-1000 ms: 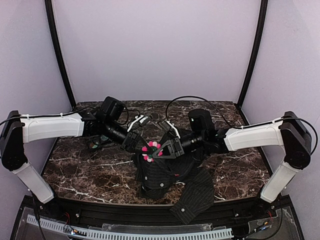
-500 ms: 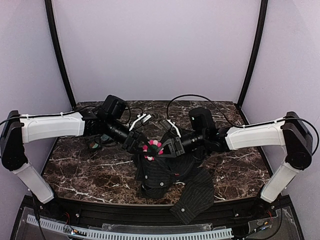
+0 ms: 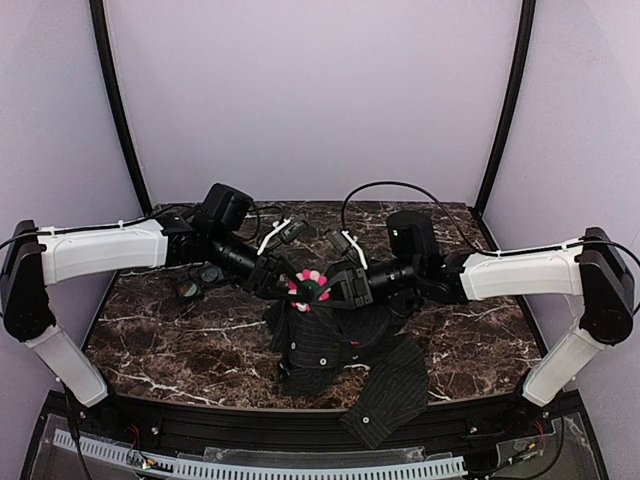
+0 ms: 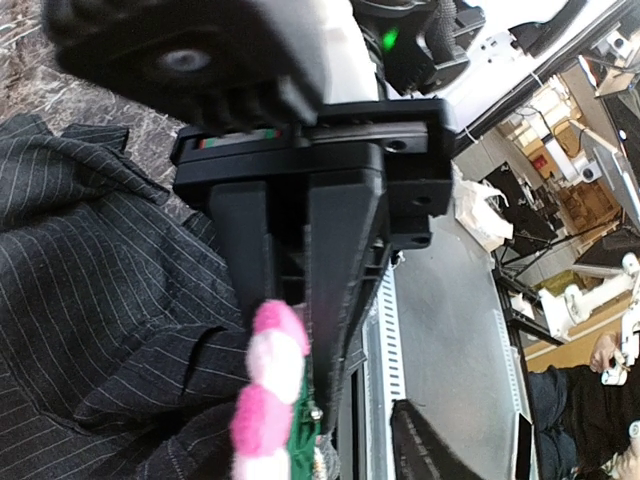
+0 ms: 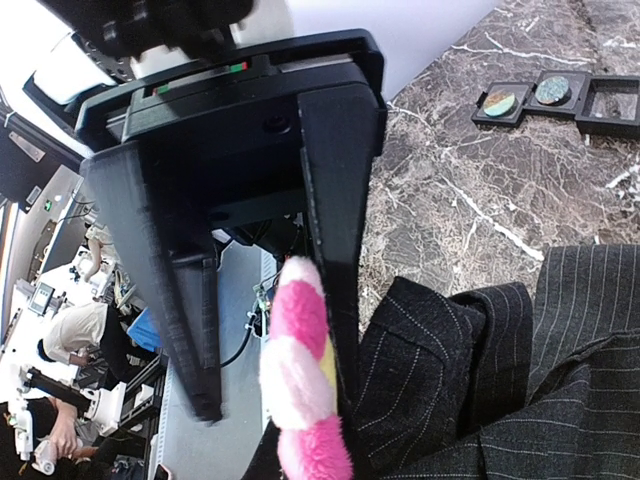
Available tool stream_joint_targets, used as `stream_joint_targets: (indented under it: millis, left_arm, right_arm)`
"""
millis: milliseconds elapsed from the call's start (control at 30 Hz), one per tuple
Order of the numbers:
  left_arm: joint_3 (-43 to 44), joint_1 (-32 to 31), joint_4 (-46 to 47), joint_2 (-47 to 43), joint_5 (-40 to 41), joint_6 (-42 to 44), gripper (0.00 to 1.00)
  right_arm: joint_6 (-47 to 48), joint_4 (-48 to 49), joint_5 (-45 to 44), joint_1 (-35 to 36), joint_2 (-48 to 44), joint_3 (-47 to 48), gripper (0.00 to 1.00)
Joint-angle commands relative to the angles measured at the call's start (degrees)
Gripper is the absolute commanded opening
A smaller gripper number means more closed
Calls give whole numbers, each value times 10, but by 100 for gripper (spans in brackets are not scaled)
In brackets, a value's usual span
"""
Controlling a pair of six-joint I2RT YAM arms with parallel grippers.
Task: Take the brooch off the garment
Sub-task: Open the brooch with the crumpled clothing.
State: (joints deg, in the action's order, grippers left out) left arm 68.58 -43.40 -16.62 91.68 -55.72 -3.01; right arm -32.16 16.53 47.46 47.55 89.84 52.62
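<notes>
Top external: left gripper [image 3: 288,284], shut before, is now parted round pink-petalled flower brooch [image 3: 308,288] at black pinstriped garment's [image 3: 320,345] 12 o'clock, right gripper [image 3: 331,290] open, regrasp inferred.

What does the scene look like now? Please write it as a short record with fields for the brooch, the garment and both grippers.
brooch: pink flower, raised just above the garment
garment: black pinstriped shirt, bunched on the marble table
left gripper: tips at the brooch's left side; grip unclear
right gripper: tips at the brooch's right side
trays: three, black, in a row on the table
pin state: cannot tell whether the brooch is free
</notes>
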Motion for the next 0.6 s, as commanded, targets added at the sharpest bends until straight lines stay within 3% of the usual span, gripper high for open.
stream_joint_targets:
  millis: [0, 233, 467, 567]
  left_arm:
    - [10, 3, -19, -25, -26, 4, 34]
    - [9, 9, -18, -26, -23, 3, 29]
    - [7, 16, -12, -25, -25, -2, 12]
    - [7, 18, -10, -25, -27, -5, 10]
  right_arm:
    - [8, -3, -43, -20, -14, -1, 0]
    - [10, -3, -38, -20, -17, -5, 0]
    - [11, -2, -33, -20, -19, -7, 0]
    - [11, -1, -30, -21, -20, -7, 0]
